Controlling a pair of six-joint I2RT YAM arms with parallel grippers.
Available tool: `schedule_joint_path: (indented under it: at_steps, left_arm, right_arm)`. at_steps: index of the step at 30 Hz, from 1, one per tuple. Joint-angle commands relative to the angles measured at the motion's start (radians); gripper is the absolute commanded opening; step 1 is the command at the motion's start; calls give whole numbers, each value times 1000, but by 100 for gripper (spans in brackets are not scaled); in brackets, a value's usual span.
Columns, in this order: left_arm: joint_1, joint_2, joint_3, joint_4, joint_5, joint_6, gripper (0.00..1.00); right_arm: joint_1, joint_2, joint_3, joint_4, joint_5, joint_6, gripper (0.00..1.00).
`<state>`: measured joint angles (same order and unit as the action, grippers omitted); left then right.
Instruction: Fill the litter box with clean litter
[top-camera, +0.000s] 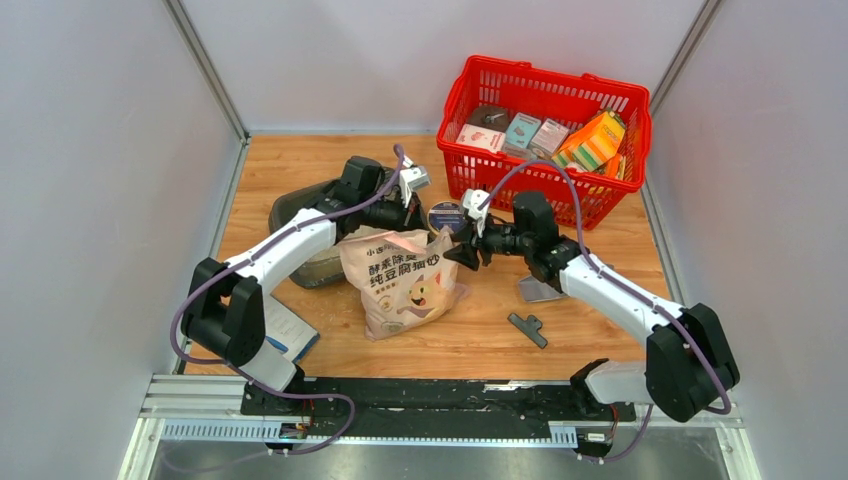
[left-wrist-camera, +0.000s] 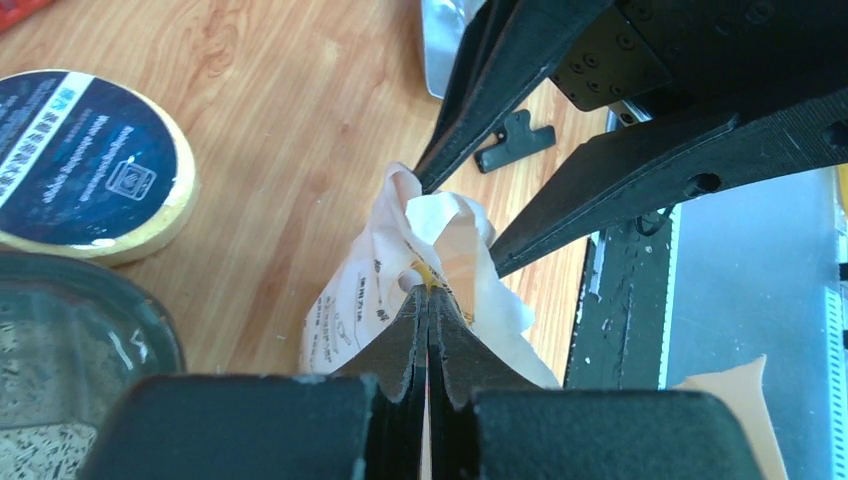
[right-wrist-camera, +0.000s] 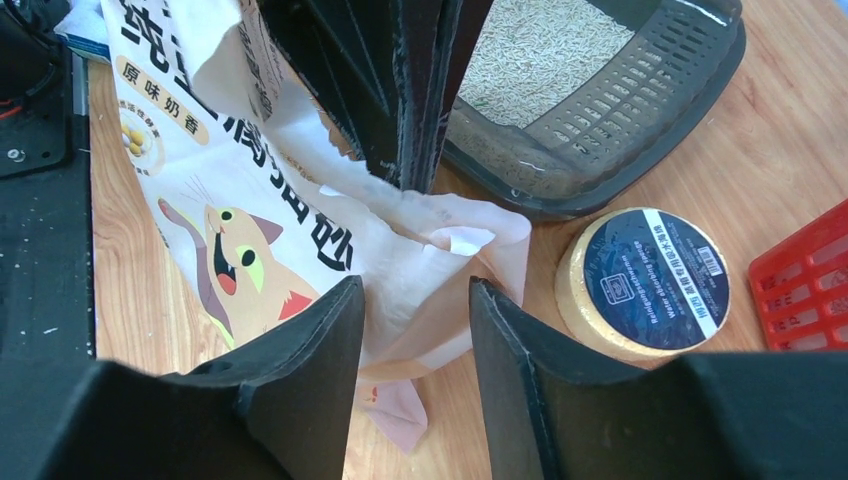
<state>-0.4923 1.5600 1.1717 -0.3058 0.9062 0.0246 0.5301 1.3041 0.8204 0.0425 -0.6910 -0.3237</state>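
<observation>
Crinkled bag (left-wrist-camera: 365, 285) top pinched in flat black left fingers (left-wrist-camera: 400, 350); right fingers (right-wrist-camera: 310, 350) spread beside it; grainy litter (right-wrist-camera: 530, 50) in rounded litter box (right-wrist-camera: 650, 100).

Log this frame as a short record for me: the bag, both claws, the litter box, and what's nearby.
bag: litter bag mid-table, top crumpled
left claw: shut on the bag's top edge
right claw: open, straddling the bag's top, not closed on it
litter box: just beyond the bag, pale litter inside
nearby: tape roll beside the box; red basket at back right
</observation>
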Motion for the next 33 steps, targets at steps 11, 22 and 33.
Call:
schedule_joint_path:
  at_steps: [11, 22, 33]
  left_arm:
    - [72, 11, 45, 118, -95, -115, 0]
    - [28, 178, 75, 342, -20, -236, 0]
    - [12, 184, 34, 441, 63, -328, 0]
  right_arm:
    - [1, 31, 66, 40, -79, 100, 11]
    - [1, 30, 66, 31, -42, 98, 7]
    - [-15, -15, 94, -76, 45, 22, 34]
